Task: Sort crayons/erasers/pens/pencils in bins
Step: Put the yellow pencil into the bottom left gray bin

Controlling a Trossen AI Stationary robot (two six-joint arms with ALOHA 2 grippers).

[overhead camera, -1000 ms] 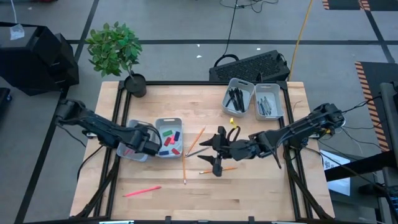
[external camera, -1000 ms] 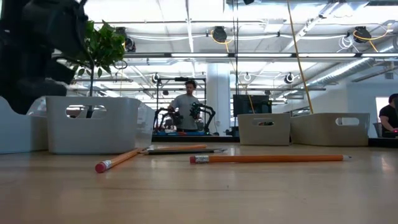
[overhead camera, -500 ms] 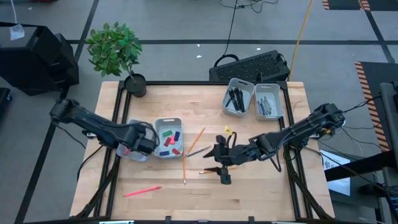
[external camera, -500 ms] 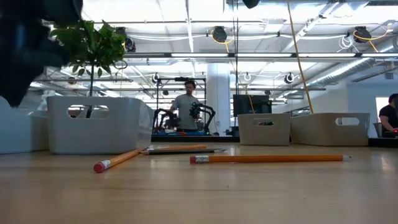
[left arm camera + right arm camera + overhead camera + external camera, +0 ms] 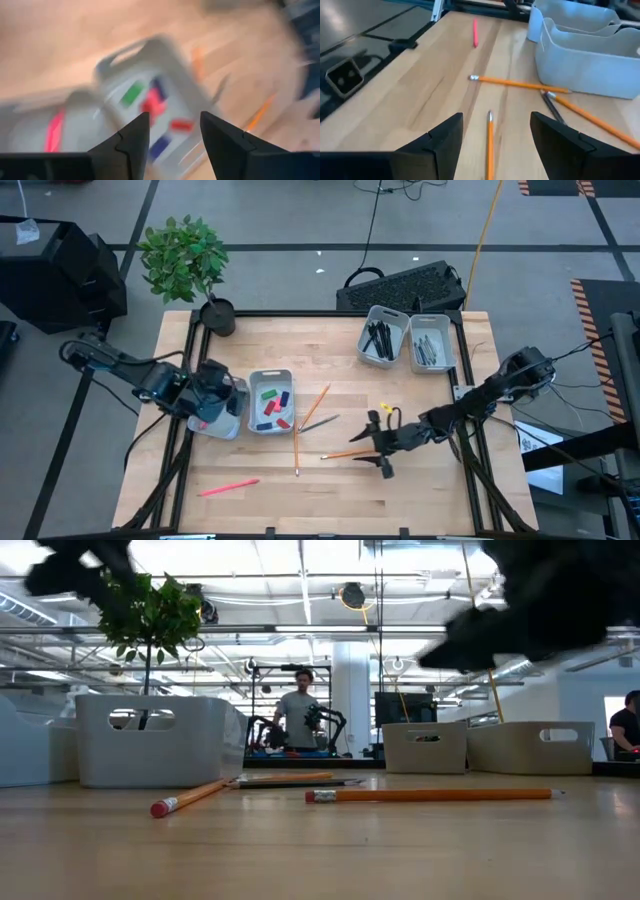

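Right end effector point(image 5: 384, 461) lowered near pencils point(image 5: 345, 454), open, empty.

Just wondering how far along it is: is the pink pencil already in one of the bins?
No, the pink pencil lies loose on the table, apart from every bin.

Two bins point(image 5: 239, 401) are set side by side at table left; erasers point(image 5: 271, 402) lie in the right one. Two more bins point(image 5: 407, 340) are placed far right, pens point(image 5: 378, 340) in the left. Pencils point(image 5: 311, 408) are scattered between; one pencil point(image 5: 228, 487) lies near-left.
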